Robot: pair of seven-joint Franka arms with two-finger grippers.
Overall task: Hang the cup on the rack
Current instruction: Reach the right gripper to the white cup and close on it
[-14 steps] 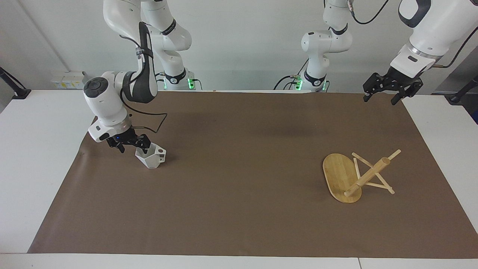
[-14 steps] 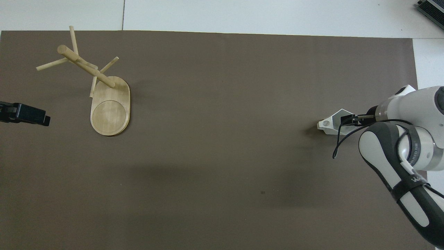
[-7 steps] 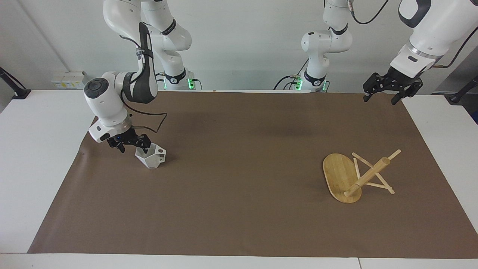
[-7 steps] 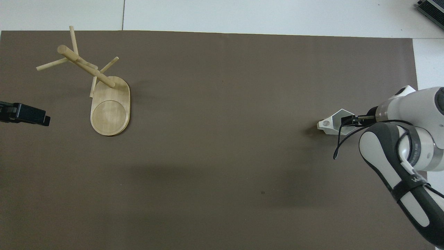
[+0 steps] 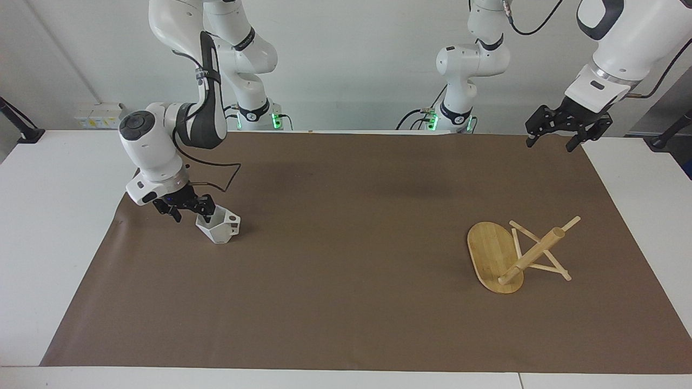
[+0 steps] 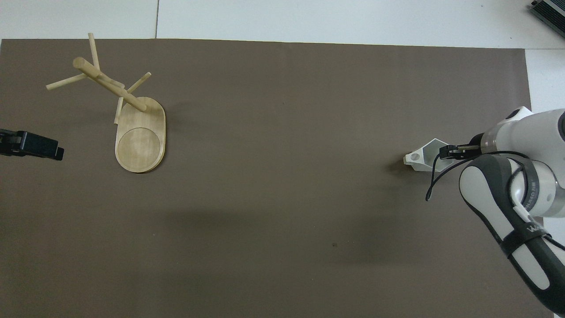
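Right tool point(image 5: 190, 209) narrower; cup point(image 5: 220, 227) half-hidden

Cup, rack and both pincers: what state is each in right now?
Cup: on the brown mat, toward the right arm's end, not hung.
Rack: standing on its base, pegs bare.
Right pincer: down at the cup's rim, one finger inside it.
Left pincer: open, raised, waiting over the mat's left side.
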